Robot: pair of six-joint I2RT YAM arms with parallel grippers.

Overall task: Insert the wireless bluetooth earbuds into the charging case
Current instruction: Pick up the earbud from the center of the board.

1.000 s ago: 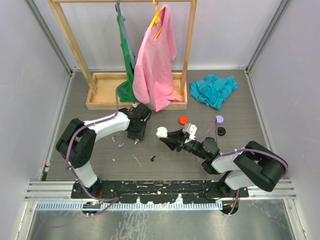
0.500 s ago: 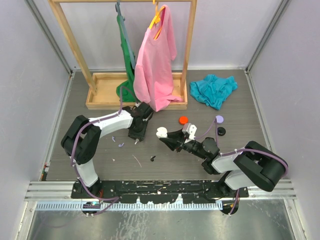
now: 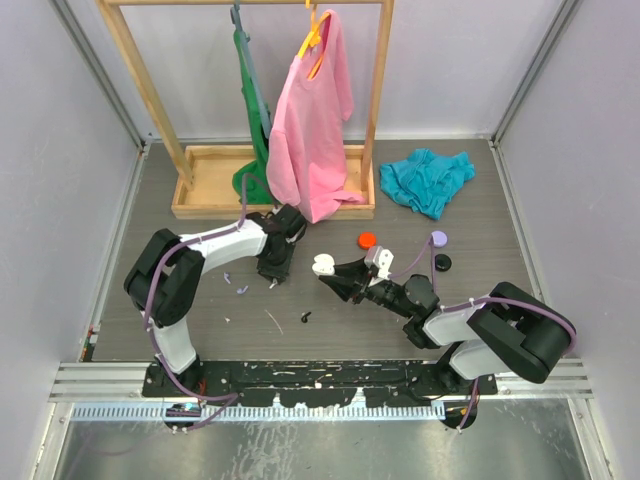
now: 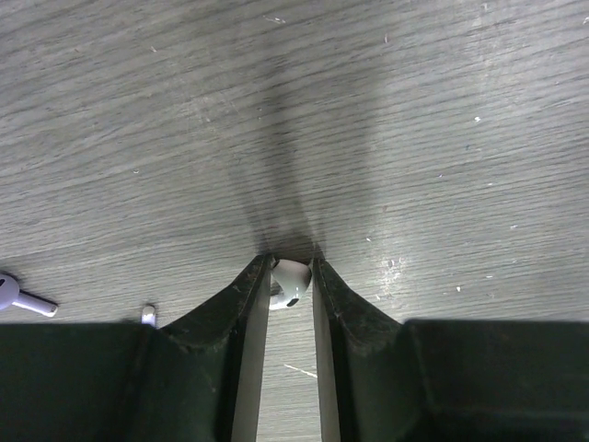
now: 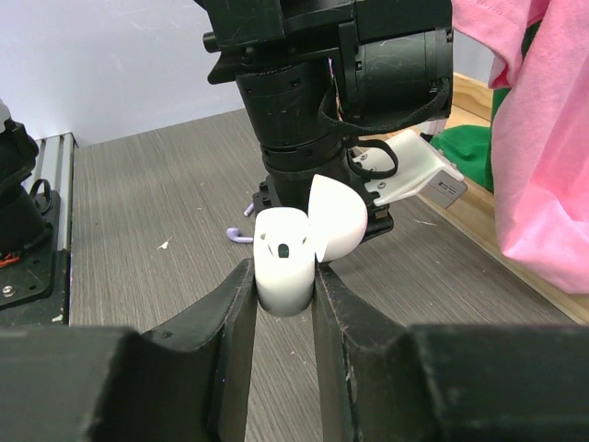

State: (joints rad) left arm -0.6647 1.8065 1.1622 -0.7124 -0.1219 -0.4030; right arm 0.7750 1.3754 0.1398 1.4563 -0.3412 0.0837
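**Status:** early. No bud seated yet. The one case socket in view looks empty.

Near → far:
- black earbud [image 3: 305,318]: loose on tabletop [image 3: 480,220], closest to the near edge, approx mid-width. Too small to read its axis.
- lilac earbud [image 4: 18,295]: lying flat, left of centre. Head at the left edge of the L wrist view, stem running sideways.
- L gripper [image 4: 290,261]: at the tabletop, just beyond and right of the lilac bud. Jaws narrow around the white earbud [image 4: 291,282]. Both pads appear to touch it, so I read this as a pinch. Bud doesn't look lifted. Round head sits at the fingertips. Stem hidden, prob. running back along the gap btw fingers; long axis unconfirmed.
- R gripper [image 5: 283,269]: clamped on the charging case [image 5: 281,281], held above mid-tabletop, right of the L gripper. Lid [image 5: 339,221] hinged open, tipped away. Mouth faces up/back toward the R wrist cam, long axis roughly upright.

**Left to do (my read):** lift the white bud, carry it to the case, seat it stem-first.
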